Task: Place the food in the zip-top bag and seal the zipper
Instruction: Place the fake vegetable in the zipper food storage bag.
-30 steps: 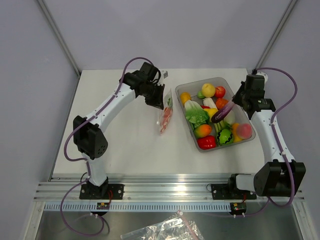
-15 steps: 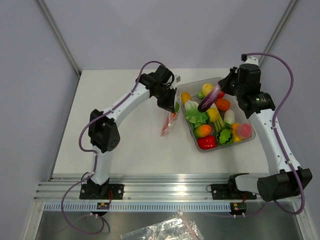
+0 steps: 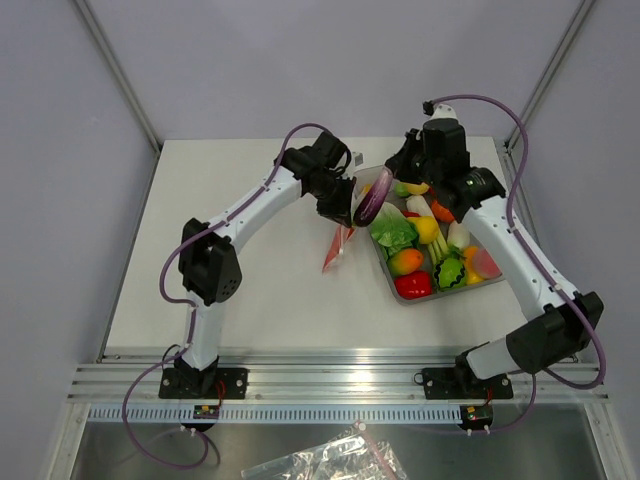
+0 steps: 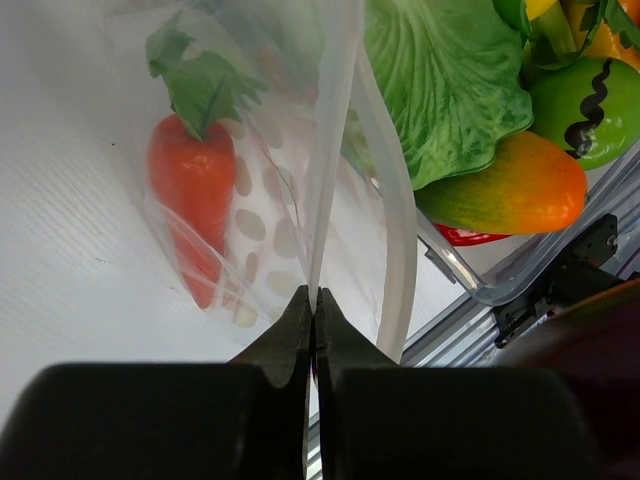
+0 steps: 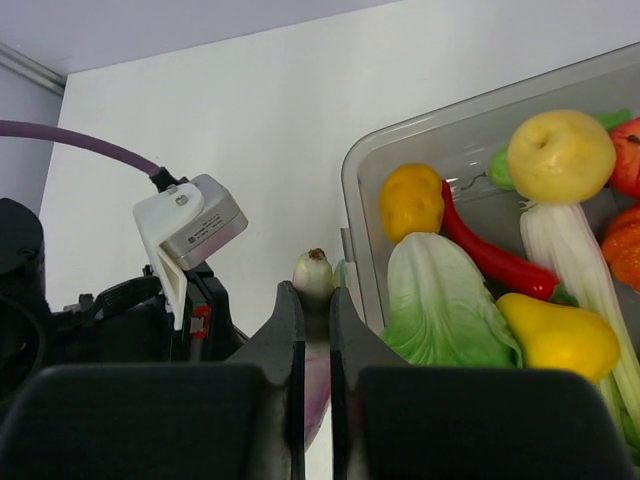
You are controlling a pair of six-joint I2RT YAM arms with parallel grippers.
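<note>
Hanging from the left gripper [image 4: 310, 300], clamped on its mouth edge, the bag [image 4: 262, 215] with a carrot [image 4: 190, 175] inside is now reached by the eggplant [image 3: 370, 201], brought over from the bin [image 5: 350, 185] pinched in the right gripper [image 5: 315, 300]; insertion is expected next.

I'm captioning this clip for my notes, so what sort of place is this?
Probably a robotics lab test cell: two robot arms bolted to an aluminium rail at a white table's edge, plain panel walls closing it in, and a clear bin of toy produce.
</note>
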